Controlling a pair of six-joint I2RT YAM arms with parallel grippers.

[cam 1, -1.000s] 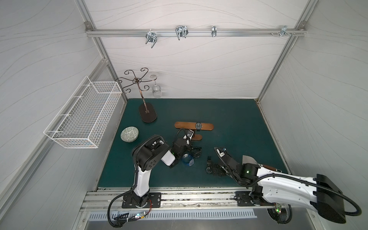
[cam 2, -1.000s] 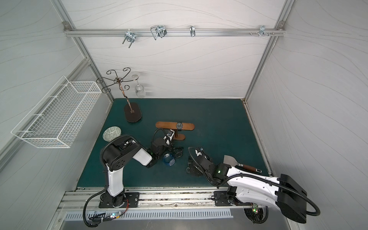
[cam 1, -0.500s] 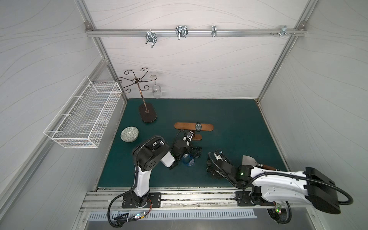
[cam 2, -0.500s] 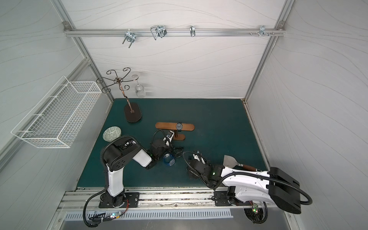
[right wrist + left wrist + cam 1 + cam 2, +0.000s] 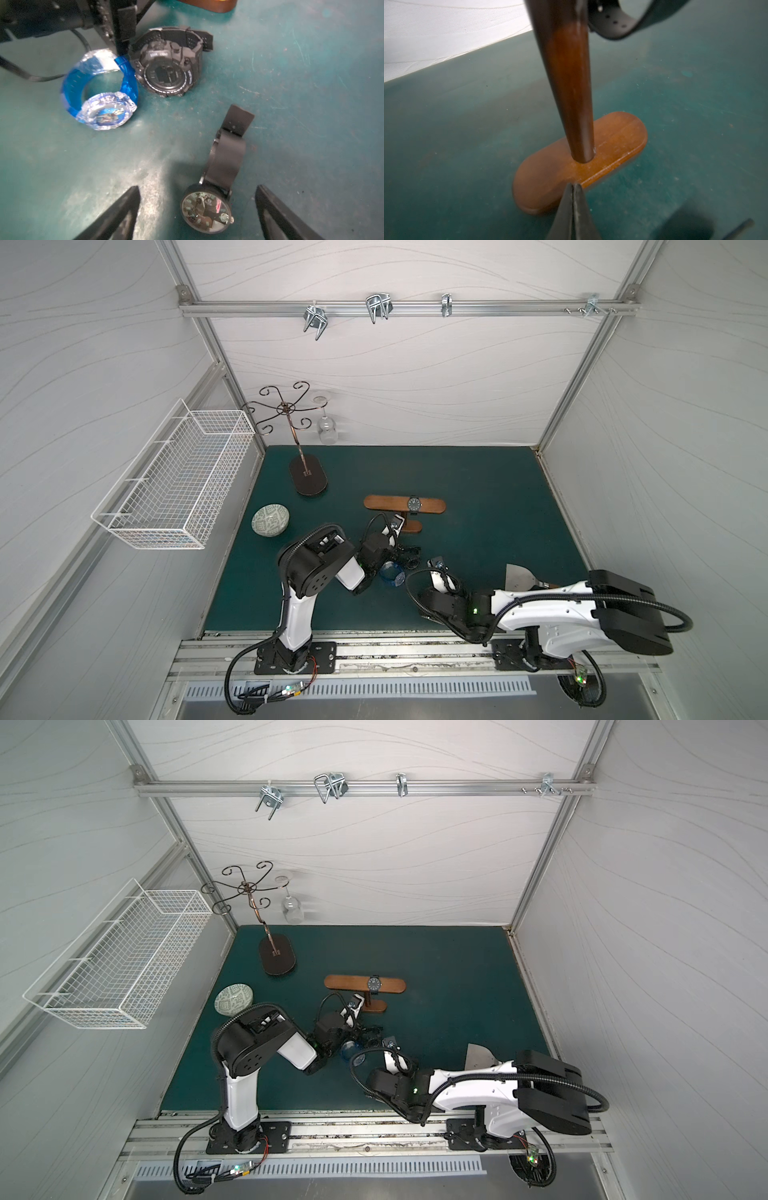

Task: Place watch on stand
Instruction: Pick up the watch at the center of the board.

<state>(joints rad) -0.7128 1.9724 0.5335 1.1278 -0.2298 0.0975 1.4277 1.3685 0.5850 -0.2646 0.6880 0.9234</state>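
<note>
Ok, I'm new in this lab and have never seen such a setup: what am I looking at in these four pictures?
The machine is a left arm and a right arm, at a green mat. The top views look down from two overhead cameras, side by side; the other two pictures come from a camera on each wrist. A wooden stand already carries a black watch. On the mat lie a clear blue watch, a black digital watch and a round-dial watch. The right gripper is open, its fingers either side of the round-dial watch, not touching it. The left gripper is shut and empty, by the stand's base.
</note>
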